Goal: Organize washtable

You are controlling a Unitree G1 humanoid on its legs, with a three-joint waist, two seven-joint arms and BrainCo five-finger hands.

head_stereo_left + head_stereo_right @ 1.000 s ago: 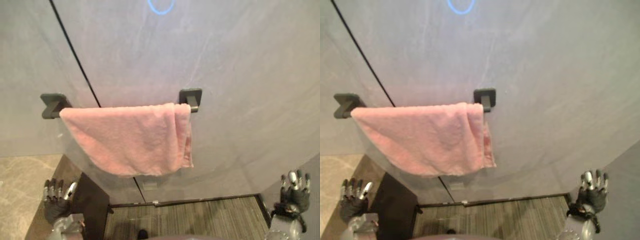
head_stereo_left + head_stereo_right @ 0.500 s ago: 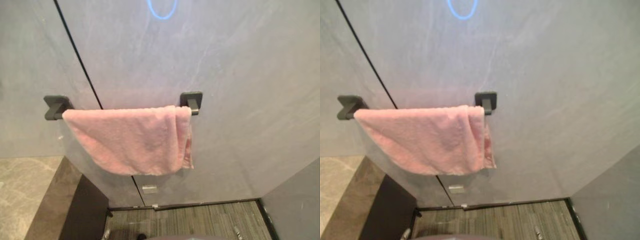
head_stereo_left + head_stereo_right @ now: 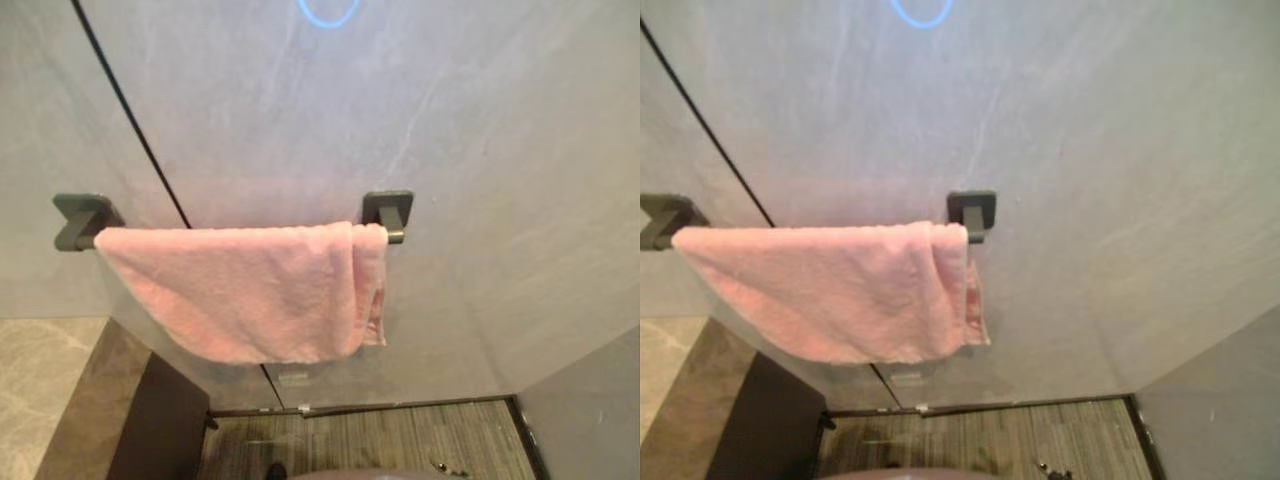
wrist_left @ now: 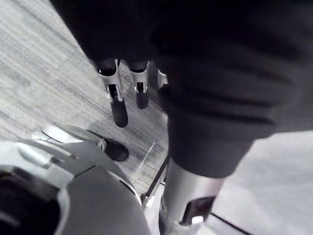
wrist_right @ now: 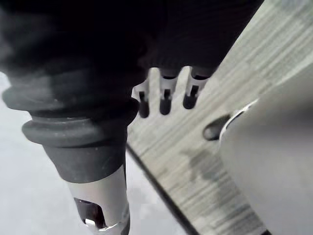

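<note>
A pink towel (image 3: 240, 290) is hanging folded over a dark rail (image 3: 392, 236) on the grey wall (image 3: 480, 150), its right end doubling up unevenly; the left hand (image 4: 119, 105) and right hand (image 5: 166, 95) are dangling straight-fingered above the striped floor (image 3: 400, 435), gripping nothing.

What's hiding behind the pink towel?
The pink towel hangs over a dark bar. Only the bar's tips show, by the left and right brackets; the rest is covered. A dark seam in the grey wall runs behind it too.
</note>
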